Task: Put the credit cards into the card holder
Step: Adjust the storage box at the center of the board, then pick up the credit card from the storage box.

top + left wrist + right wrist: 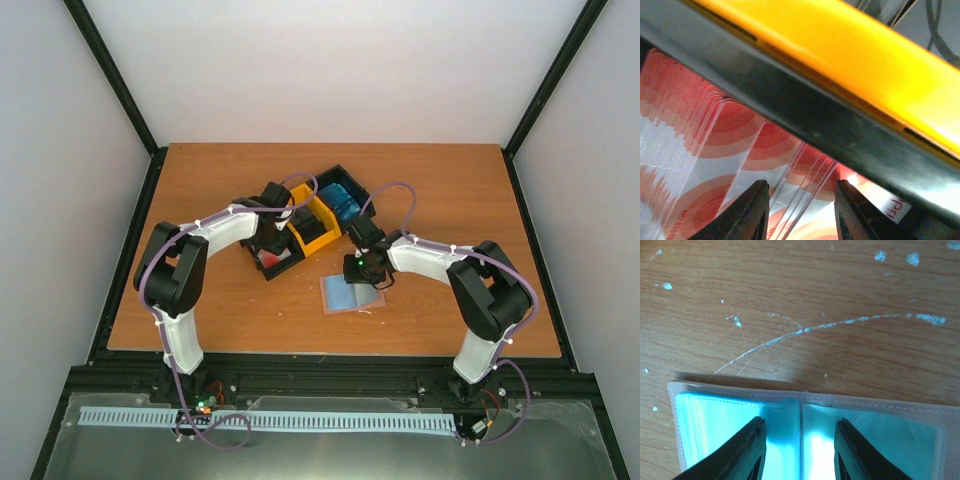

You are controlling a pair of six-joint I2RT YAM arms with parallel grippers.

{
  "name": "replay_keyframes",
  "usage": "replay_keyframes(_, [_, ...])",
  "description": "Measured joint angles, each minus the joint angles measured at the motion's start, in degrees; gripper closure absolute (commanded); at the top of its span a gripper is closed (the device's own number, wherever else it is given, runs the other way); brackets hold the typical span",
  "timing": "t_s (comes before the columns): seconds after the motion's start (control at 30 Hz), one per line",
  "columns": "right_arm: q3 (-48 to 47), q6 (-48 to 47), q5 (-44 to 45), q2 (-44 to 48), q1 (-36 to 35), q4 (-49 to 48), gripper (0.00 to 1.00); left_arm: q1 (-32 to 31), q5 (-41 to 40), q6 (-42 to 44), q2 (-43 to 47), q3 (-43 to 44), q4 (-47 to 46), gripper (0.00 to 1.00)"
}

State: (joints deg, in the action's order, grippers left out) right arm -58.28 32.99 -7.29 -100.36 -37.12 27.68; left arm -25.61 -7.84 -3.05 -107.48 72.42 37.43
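Two arms reach inward in the overhead view. The left end effector [277,244] dips into a black bin [286,270] holding red-and-white credit cards [268,259]. The right end effector [362,272] sits at the far edge of the card holder [350,294], which lies open on the desk [200,200]. The left wrist view shows the spread fingers [752,212], with upright card edges between them and nothing pinched, and the yellow bin [865,50] touching the black wall. Only the right wrist view shows its spread fingers [747,452] straddling the holder's centre fold, over the translucent pockets. Whether they touch the holder is unclear.
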Motion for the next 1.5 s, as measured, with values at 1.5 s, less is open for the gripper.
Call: replay_keyframes(1.5, [-0.07,-0.59,-0.37,-0.02,0.15,0.17,0.62,0.22,13.68,-0.85,0.0,1.46,7.41,0.67])
